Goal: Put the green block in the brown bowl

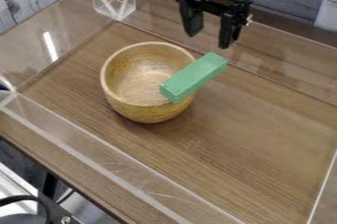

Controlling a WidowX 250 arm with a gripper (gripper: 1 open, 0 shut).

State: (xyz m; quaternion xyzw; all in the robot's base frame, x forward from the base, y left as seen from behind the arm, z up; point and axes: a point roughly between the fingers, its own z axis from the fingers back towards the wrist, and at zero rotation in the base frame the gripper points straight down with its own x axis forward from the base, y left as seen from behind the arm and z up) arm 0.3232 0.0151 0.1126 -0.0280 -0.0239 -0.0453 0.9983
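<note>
Hand: black metal gripper [214,33] hanging up high at the back of the table, fingers pointing down.
Hand opening: fingers apart, a gap showing between them.
Hand holding: nothing; touching nothing.
Hand and block: up above and behind the far end of the block, apart from it.
Block: small long mint-green block [194,77], lying across the top of the bowl's rim, near end at the front right, far end resting on the right side of the rim and poking out past it.
Bowl: round light-brown wooden bowl [130,100] with a thick rim, sitting on the table near the middle.
Table: brown wooden table top [250,159] with see-through plastic walls [158,179] around it.
Writing: none that can be read.
</note>
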